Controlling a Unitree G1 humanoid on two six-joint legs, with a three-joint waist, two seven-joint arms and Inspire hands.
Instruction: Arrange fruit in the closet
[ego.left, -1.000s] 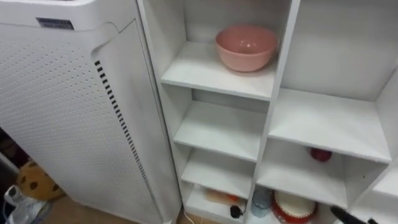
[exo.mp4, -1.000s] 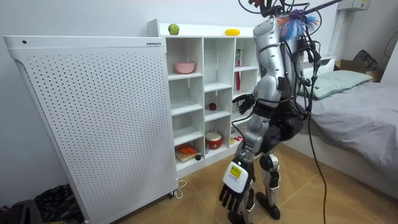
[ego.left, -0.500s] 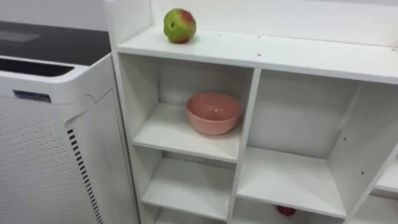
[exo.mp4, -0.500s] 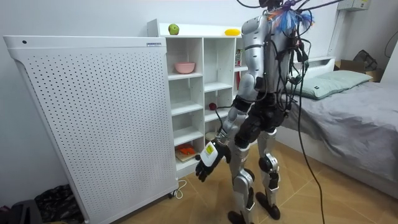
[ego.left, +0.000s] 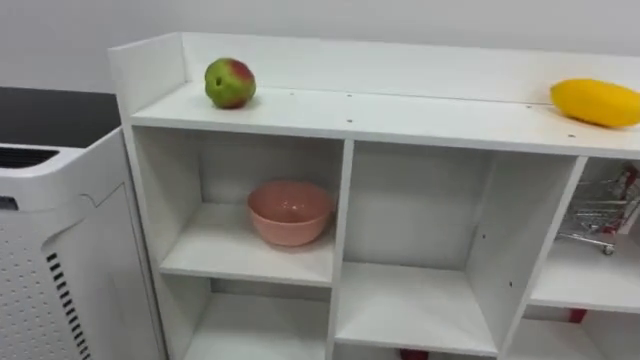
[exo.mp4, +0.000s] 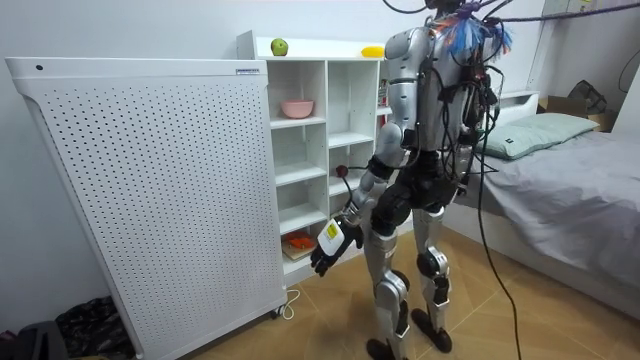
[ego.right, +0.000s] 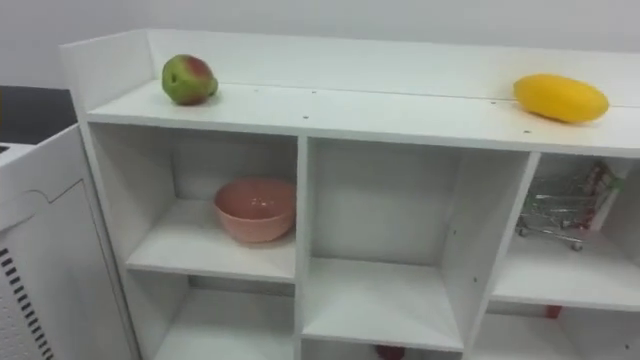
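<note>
Stands upright on the wooden floor, close in front of the white closet and facing it, with the bed behind, at the room view's right

Lets the left robot hand hang low on the near side, level with the closet's lower compartments. Fingers loose and a little apart, pointing down, curled round nothing and touching nothing.

On the closet's top board, near its left end: a green-and-red apple, lying free. On the same board, well apart to the right: a yellow oblong fruit, on its side, close to the back rim.

Under the apple, in the top-left compartment: a pink bowl, upright, set toward the right of its shelf, near the divider.

Added by the eye views: the apple's red blush, and a small wire trolley in the top-right compartment, with a striped thing leaning just right of it.

Added by the room view:
- A tall white perforated panel, just left of the closet and reaching almost to its top.
- A dark-red round thing in the compartment directly below the top-middle one.
- A red-and-white pot in the compartment beneath that.
- Some orange things low in the left column, too small to tell apart
</note>
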